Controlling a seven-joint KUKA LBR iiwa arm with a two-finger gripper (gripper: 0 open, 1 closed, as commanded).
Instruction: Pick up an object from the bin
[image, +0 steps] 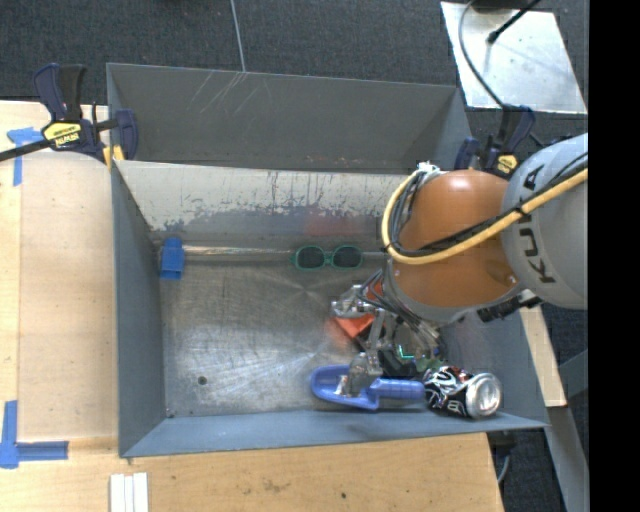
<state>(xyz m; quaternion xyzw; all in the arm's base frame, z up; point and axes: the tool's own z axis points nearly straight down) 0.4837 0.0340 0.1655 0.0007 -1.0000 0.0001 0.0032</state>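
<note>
My gripper (372, 348) hangs low over the front right part of the bin, just under the arm's orange cover. Directly below it, against the front wall, lies a blue elongated plastic thing (385, 393) with a rounded end pointing left; the gripper's lower end reaches down to that left end. A small orange-red piece (350, 325) lies beside the gripper on its left. Just right of the blue thing, a crushed black and silver drink can (462, 391) lies on its side.
A pair of green sunglasses (328, 258) lies along the back wall. A small blue block (172, 258) sits in the back left corner. The arm and its orange cover hide the bin's right side.
</note>
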